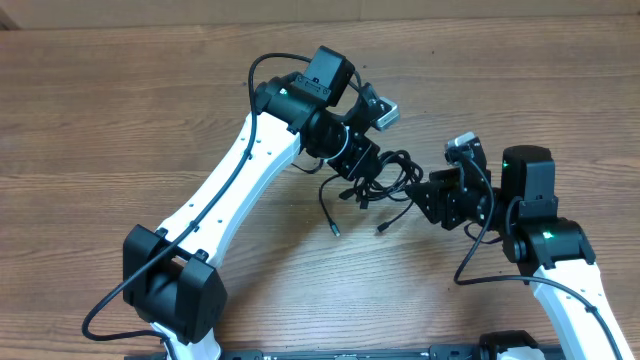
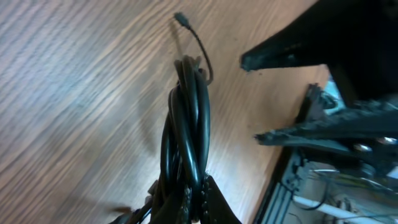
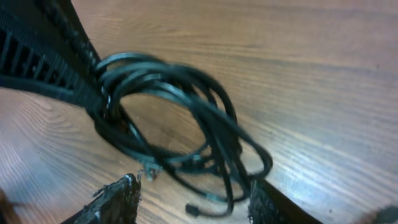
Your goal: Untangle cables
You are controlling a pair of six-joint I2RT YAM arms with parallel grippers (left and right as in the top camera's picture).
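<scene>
The cables [image 1: 388, 176] are a bunched tangle of thin black cords at the table's middle, with two loose plug ends trailing toward the front. My left gripper [image 1: 356, 166] is shut on the bundle's left side. In the left wrist view the cords [image 2: 186, 124] run up out of the jaws [image 2: 198, 208], and one thin end with a small plug curls off the top. My right gripper [image 1: 424, 197] is open just right of the tangle. In the right wrist view the loops [image 3: 180, 118] lie ahead of its spread fingers [image 3: 194, 208], with a plug end between the fingertips.
The wooden table [image 1: 120, 110] stretches to both sides. The left arm's white links [image 1: 235, 175] cross from front left to the middle. The right arm's base [image 1: 545, 240] stands at the front right. The table's front edge and a frame [image 2: 292, 180] show in the left wrist view.
</scene>
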